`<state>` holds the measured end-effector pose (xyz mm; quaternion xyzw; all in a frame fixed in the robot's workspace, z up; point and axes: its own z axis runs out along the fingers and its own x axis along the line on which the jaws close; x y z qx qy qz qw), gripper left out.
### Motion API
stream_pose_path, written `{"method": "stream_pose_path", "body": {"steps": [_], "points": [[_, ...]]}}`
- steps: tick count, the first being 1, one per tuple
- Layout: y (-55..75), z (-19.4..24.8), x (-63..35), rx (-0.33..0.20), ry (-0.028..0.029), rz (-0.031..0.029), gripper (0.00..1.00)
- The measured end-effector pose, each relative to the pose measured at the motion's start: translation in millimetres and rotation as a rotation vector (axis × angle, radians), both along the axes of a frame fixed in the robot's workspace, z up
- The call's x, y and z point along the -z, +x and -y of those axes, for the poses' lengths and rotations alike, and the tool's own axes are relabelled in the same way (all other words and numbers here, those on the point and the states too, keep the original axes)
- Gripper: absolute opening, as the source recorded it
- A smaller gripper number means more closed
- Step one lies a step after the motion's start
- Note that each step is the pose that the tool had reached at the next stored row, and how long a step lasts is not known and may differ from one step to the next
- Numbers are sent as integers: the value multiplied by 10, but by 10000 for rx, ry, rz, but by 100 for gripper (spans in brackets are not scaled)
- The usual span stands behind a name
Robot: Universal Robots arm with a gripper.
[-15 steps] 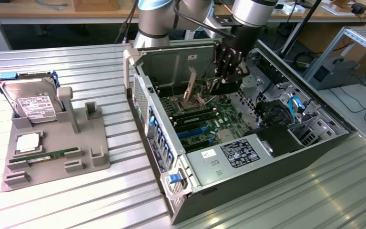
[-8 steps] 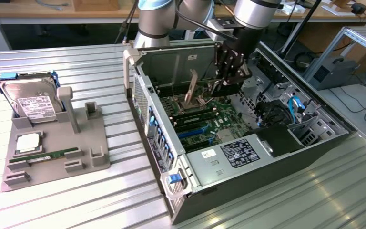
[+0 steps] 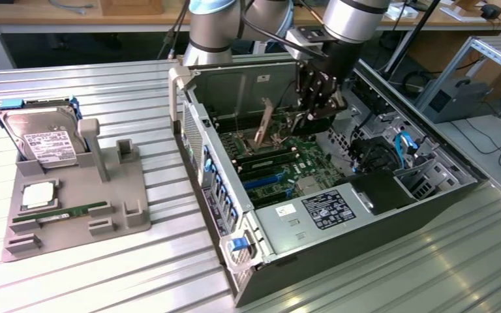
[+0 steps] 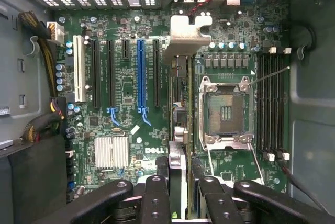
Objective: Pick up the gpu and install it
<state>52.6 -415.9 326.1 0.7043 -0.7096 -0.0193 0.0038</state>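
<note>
The gpu (image 3: pixel 265 127) is inside the open PC case (image 3: pixel 233 215), standing on edge over the motherboard (image 4: pixel 125 93), with the gripper (image 4: pixel 180 198) pinched narrow on one end of it. The wrist view gives the detail: the thin edge runs out to a silver bracket (image 4: pixel 186 33), between the blue slot (image 4: pixel 140 72) and the CPU socket (image 4: pixel 225 111). The exterior view adds the grey tray (image 3: pixel 76 215) with the hard drive (image 3: pixel 46 140), well off to that view's left.

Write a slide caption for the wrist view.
Gripper holds the gpu edge-on over the Dell motherboard, between the blue expansion slot and the empty CPU socket.
</note>
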Motion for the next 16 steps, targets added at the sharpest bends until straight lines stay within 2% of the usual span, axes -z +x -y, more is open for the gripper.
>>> {"method": "stream_pose_path", "body": {"steps": [3, 16], "points": [[0, 32, 2, 0, 1, 0, 27], [0, 110, 8, 0, 1, 0, 27]]}}
